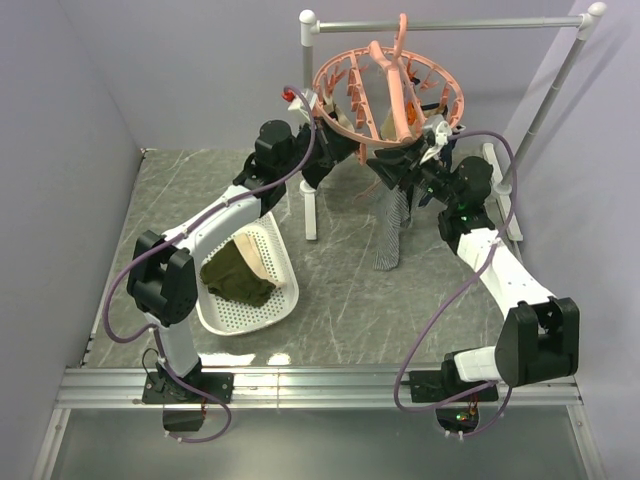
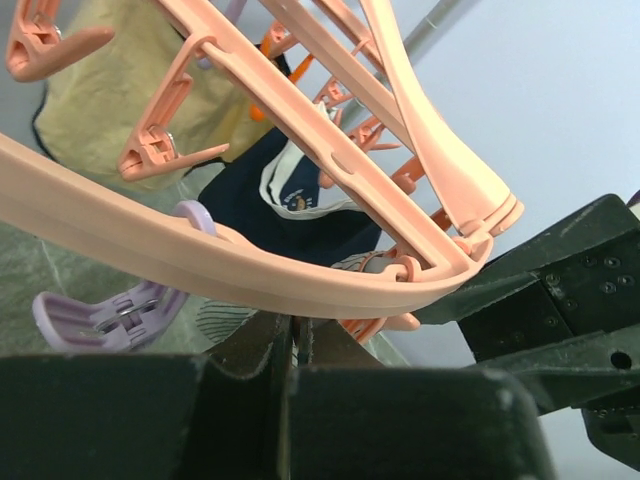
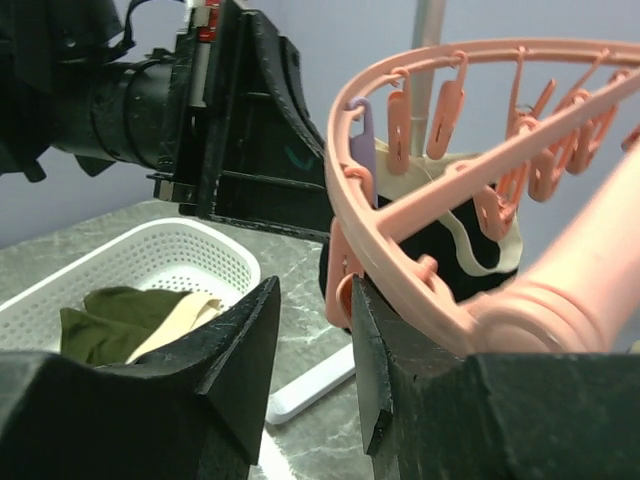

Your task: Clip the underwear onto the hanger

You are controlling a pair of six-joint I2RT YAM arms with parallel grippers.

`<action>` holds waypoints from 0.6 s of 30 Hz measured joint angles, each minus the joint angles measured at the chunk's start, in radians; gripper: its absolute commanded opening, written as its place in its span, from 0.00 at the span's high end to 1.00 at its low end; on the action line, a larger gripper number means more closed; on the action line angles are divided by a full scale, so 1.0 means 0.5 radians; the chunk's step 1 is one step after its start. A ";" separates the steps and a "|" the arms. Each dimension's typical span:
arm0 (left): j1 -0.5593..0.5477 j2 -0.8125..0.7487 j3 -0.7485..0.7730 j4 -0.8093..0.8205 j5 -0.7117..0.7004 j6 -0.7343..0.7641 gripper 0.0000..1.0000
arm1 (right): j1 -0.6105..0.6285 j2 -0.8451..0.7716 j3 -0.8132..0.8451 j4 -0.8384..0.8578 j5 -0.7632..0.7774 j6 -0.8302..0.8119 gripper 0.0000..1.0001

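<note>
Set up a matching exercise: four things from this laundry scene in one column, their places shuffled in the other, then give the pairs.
Things:
1. hanger
2. green garment
3. striped underwear
4. basket

Places:
a. lies in the basket
b. hooked on the rail
c. hangs down under the hanger
d. stands on the table

Pairs: 1-b, 2-a, 3-c, 4-d
</note>
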 measured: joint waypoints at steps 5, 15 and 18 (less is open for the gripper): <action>0.001 0.000 0.011 -0.003 0.028 -0.030 1.00 | 0.055 -0.001 -0.012 0.040 0.013 -0.110 0.57; 0.008 0.001 0.014 0.000 0.048 -0.047 1.00 | 0.097 0.042 -0.012 0.037 0.113 -0.303 0.50; 0.013 0.001 0.014 0.001 0.038 -0.047 1.00 | 0.103 0.035 -0.020 0.026 0.143 -0.340 0.44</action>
